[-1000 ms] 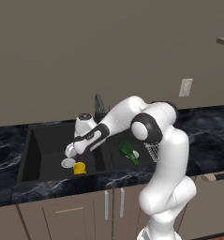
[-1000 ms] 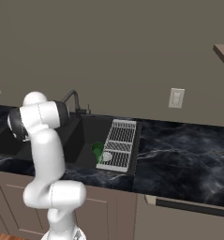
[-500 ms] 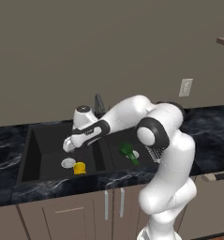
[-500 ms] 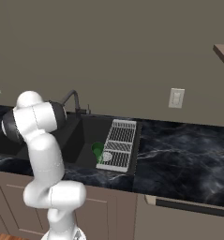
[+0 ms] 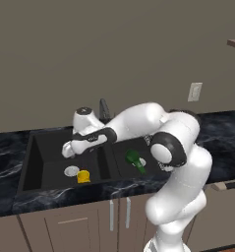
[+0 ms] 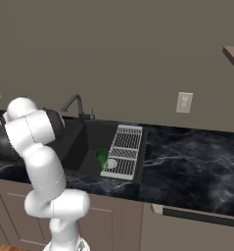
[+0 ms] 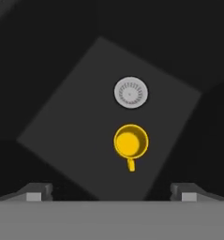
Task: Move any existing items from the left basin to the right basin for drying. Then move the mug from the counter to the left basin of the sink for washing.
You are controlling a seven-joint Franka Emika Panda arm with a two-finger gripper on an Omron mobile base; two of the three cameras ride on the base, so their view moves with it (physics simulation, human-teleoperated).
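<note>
The yellow mug (image 5: 83, 176) stands upright on the floor of the left basin (image 5: 44, 162), beside the round silver drain (image 5: 71, 171). Seen from above, the mug (image 7: 130, 143) lies just below the drain (image 7: 130, 92), handle toward me. My gripper (image 5: 67, 149) hangs open and empty above this basin, clear of the mug; its fingertips (image 7: 36, 192) stand wide apart. The green bottle (image 5: 134, 159) lies in the right basin (image 5: 120, 162). From the right side, the bottle (image 6: 102, 157) rests next to the grey wire rack (image 6: 124, 151).
A dark slim faucet (image 5: 104, 109) rises behind the divider, close to my forearm. Black marble counter (image 5: 222, 129) runs on both sides of the sink. A wall outlet (image 5: 194, 91) sits above the counter on the right.
My gripper has lifted up and away from the yellow mug, which stays on the left basin's floor. The green bottle has not moved.
</note>
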